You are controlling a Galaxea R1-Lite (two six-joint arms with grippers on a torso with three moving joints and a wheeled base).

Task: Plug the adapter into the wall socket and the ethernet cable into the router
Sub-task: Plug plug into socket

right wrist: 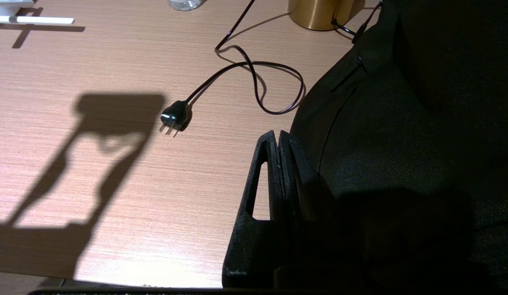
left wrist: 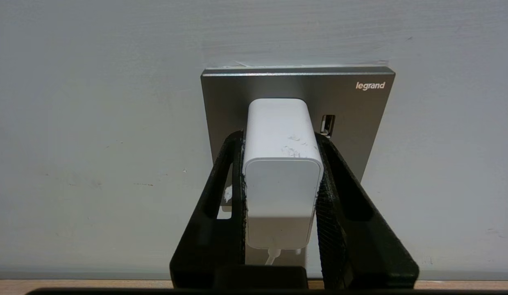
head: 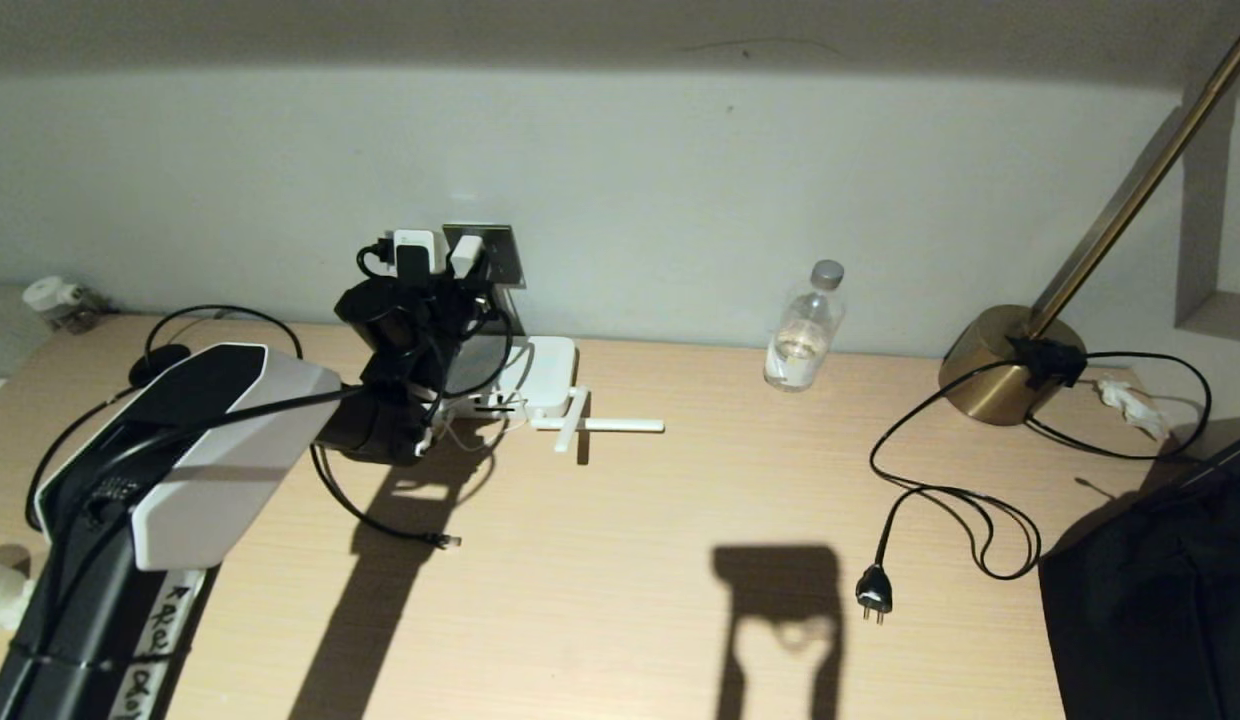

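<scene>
The white adapter (left wrist: pixel 282 164) sits between the fingers of my left gripper (left wrist: pixel 278 137), which is shut on its two sides. Its far end meets the grey wall socket (left wrist: pixel 278 84); the pins are hidden. In the head view my left gripper (head: pixel 450 275) is raised against the wall socket (head: pixel 502 255). Below it on the desk lies the white router (head: pixel 548 368), with antennas (head: pixel 610 425) lying flat. The black ethernet cable (head: pixel 365 515) loops across the desk, and its connector (head: pixel 448 541) lies loose. My right gripper (right wrist: pixel 278 137) is shut and empty, low at the desk's right side.
A water bottle (head: pixel 805 330) stands near the wall. At the right is a brass lamp base (head: pixel 1010 365), whose black cord ends in a two-pin plug (head: pixel 873 590). Dark fabric (head: pixel 1150 600) fills the right front corner. A small jar (head: pixel 55 300) sits far left.
</scene>
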